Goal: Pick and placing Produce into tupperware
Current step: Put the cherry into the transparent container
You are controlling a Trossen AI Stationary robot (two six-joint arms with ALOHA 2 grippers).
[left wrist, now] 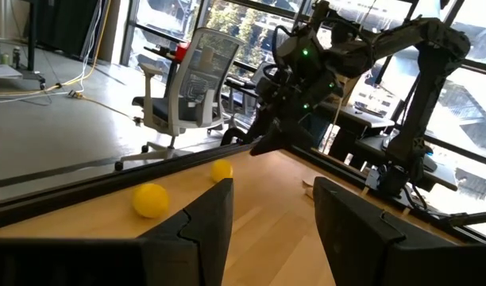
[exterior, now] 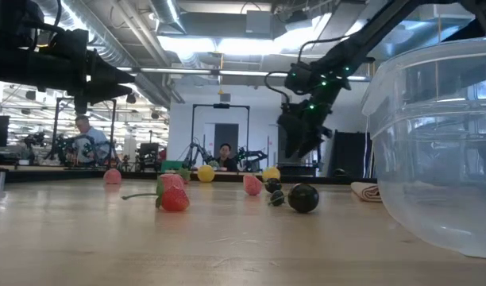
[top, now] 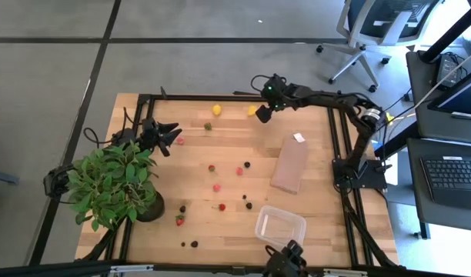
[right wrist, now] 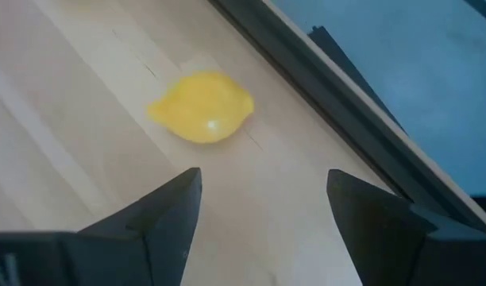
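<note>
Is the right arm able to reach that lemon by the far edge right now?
Probably yes: the right gripper hangs open just above the lemon, with only bare table between them.

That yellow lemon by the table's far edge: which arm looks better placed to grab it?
The right. Its open right gripper hangs just over the lemon. The left gripper, also open, waits by the potted plant, farther away.

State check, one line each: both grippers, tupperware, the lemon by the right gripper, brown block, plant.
right gripper: open, above the lemon, holding nothing
left gripper: open, empty, near the table's left edge
lemon: loose on the table by the far rail
tupperware: upright, no lid, empty
brown block: lying flat
potted plant: upright
</note>
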